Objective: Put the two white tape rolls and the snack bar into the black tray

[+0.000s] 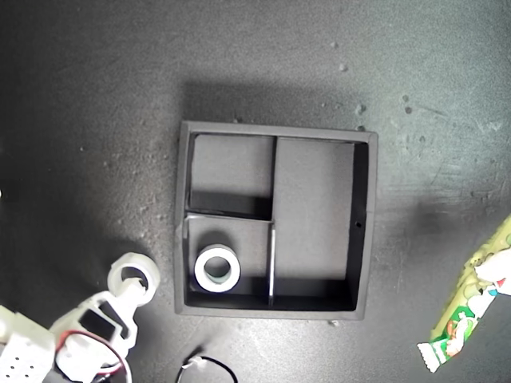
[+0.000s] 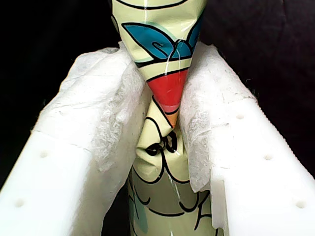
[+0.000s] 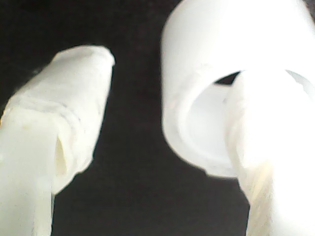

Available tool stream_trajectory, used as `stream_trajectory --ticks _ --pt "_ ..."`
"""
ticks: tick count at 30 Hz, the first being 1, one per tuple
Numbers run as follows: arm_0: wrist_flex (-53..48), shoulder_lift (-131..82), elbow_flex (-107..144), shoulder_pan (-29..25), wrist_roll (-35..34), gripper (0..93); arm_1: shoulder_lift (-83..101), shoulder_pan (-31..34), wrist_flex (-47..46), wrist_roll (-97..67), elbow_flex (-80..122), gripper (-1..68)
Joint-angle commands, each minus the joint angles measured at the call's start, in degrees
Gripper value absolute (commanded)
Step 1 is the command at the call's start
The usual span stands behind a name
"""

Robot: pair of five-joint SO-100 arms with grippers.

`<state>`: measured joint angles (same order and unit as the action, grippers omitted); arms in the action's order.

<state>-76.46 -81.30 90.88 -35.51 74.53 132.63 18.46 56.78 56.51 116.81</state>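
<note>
The black tray (image 1: 363, 231) sits in the middle of the dark table (image 1: 96, 96) in the exterior view. It has two small square compartments on that view's left side and one long compartment on its right. One white tape roll (image 1: 217, 269) lies flat in the nearer small compartment, close to the near wall; the far small compartment and the long one hold nothing.

The other tape roll (image 1: 132, 275) is outside the tray, near the exterior view's lower left, just beside the tray's left wall but apart from it. My second gripper (image 3: 167, 123) is at this roll with the jaws spread wide – one finger (image 3: 261, 147) goes into the roll's hole, the other finger (image 3: 69, 113) stands free on the outside, away from the roll. It is not squeezing the roll.

My first gripper (image 2: 165, 118) holds the snack bar (image 2: 165, 64), with the padded jaws pressed narrow on the wrapper so that it creases between them. In the exterior view the snack bar (image 1: 471, 299) shows at the right edge, well apart from the tray, slanted

A thin wire (image 1: 209, 365) shows near the tray's near wall – it is a cable of my second gripper's arm
</note>
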Motion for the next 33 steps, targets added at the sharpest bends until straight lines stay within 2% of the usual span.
stream_trajectory --ticks 1,4,8,12,19,27,29,31,33 --pt "0.53 1.05 -0.09 1.93 -0.44 17.8 -1.93 -0.97 -1.49 -7.47 -3.34 -0.7" --pt "0.53 4.13 -0.35 3.43 0.53 16.8 -8.79 -3.34 -0.70 -13.97 -8.00 -0.6" --pt "0.53 6.77 -0.70 5.71 1.58 5.6 -19.51 -7.91 -0.09 -19.42 -16.00 -0.6" --pt "-1.49 2.29 -0.44 7.73 0.18 2.7 -34.45 -10.90 3.52 -24.52 -30.41 -0.6" --pt "-13.18 -14.33 -5.19 16.17 -8.44 0.5 -58.71 -13.36 9.32 -30.59 -56.43 -0.6" --pt "-15.73 -14.41 -22.15 24.43 -24.35 0.3 -65.48 -11.07 9.67 -31.99 -62.05 0.0" --pt "-15.03 -10.99 -25.31 26.19 -27.33 0.2 -65.48 -10.37 10.99 -31.82 -60.82 7.9" --pt "-14.77 -6.86 -28.48 27.95 -29.53 0.2 -65.48 -10.20 11.87 -30.85 -59.06 19.7" --pt "-14.77 -2.02 -32.08 29.44 -31.29 0.2 -65.48 -10.20 12.48 -29.62 -57.66 26.5"
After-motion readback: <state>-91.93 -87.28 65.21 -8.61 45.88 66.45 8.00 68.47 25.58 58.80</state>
